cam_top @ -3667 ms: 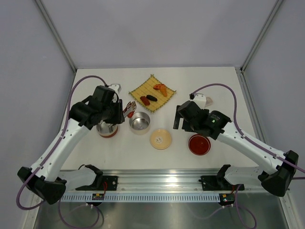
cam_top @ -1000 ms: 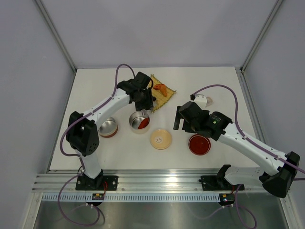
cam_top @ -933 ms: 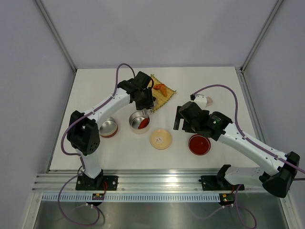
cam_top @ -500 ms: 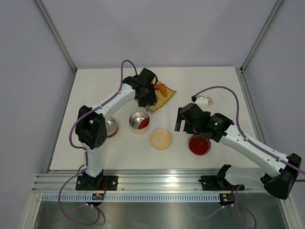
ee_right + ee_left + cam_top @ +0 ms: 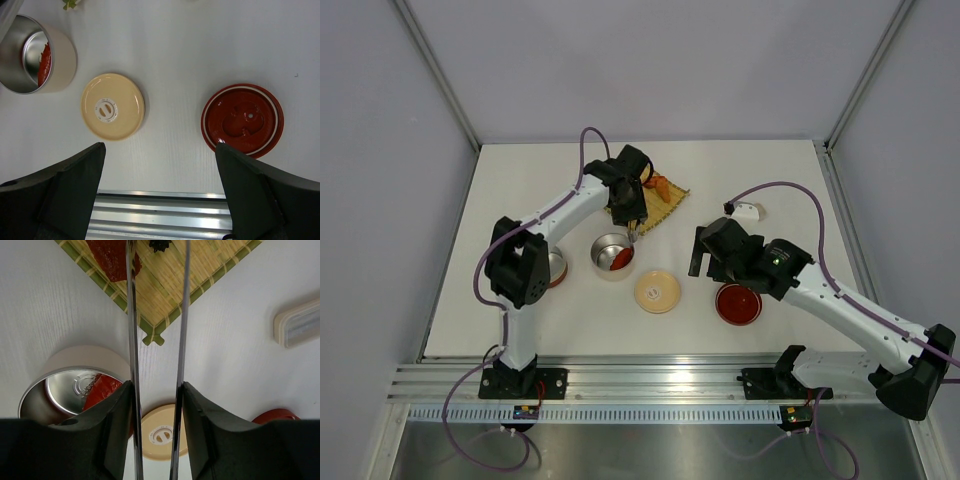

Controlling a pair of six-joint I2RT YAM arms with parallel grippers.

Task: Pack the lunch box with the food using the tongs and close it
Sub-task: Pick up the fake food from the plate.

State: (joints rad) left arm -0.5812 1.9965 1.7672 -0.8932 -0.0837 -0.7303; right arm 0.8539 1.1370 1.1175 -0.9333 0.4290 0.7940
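Note:
My left gripper (image 5: 156, 390) is shut on the tongs (image 5: 131, 340). Their two thin silver arms run up between its fingers (image 5: 117, 430) and stay a finger's width apart. The tong tips reach over the woven mat (image 5: 170, 285), straddling a dark food piece. An orange piece (image 5: 661, 185) lies on the mat beside the gripper. The steel lunch box (image 5: 613, 256) holds one red piece (image 5: 102, 390). Its cream lid (image 5: 658, 291) lies flat beside it. My right gripper (image 5: 160, 147) hangs open and empty over the table's front.
A red lid (image 5: 738, 303) lies under the right arm. A red-brown tin (image 5: 555, 268) stands behind the left arm's elbow. A translucent oblong case (image 5: 745, 211) rests at the right. The metal rail (image 5: 175, 210) runs along the near edge.
The left arm has swung back from above the lunch box to the mat, and the tongs' arms have moved further apart. The box, empty in the earliest frame, now holds a red piece.

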